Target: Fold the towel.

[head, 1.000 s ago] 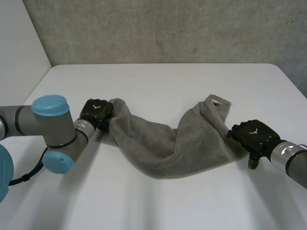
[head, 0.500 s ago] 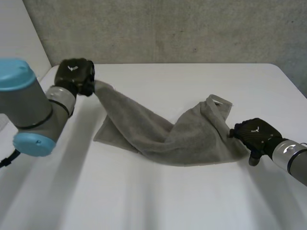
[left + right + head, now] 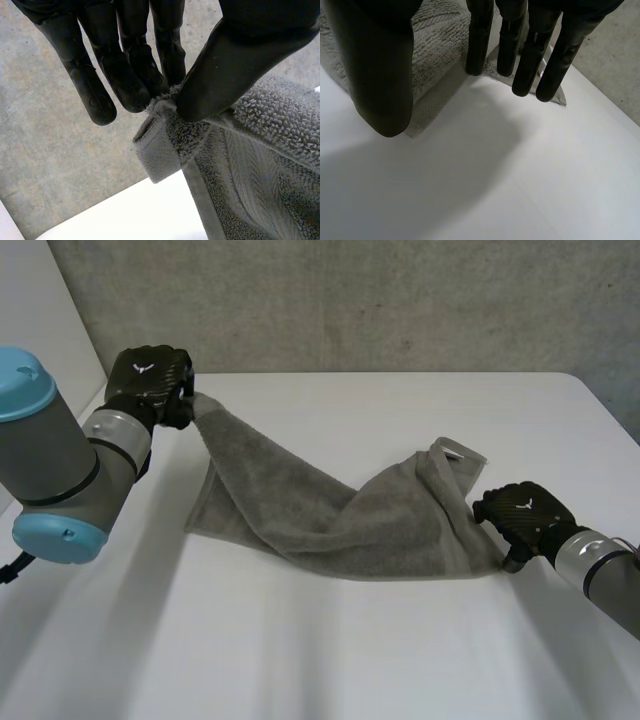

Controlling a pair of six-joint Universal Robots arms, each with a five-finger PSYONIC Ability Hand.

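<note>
Pinching towel corner between thumb and fingers, left hand is holding it above counter; rest is sagging across counter. Right hand, fingers straight, is resting on opposite end. Likely soft, limp, light; corners best hold.

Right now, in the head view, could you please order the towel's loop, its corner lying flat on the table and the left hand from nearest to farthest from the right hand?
1. Loop: just beyond the right hand, at that end of the towel.
2. Flat corner: on the table, well to the left.
3. Left hand: farthest, raised far left, pinching another corner.
</note>
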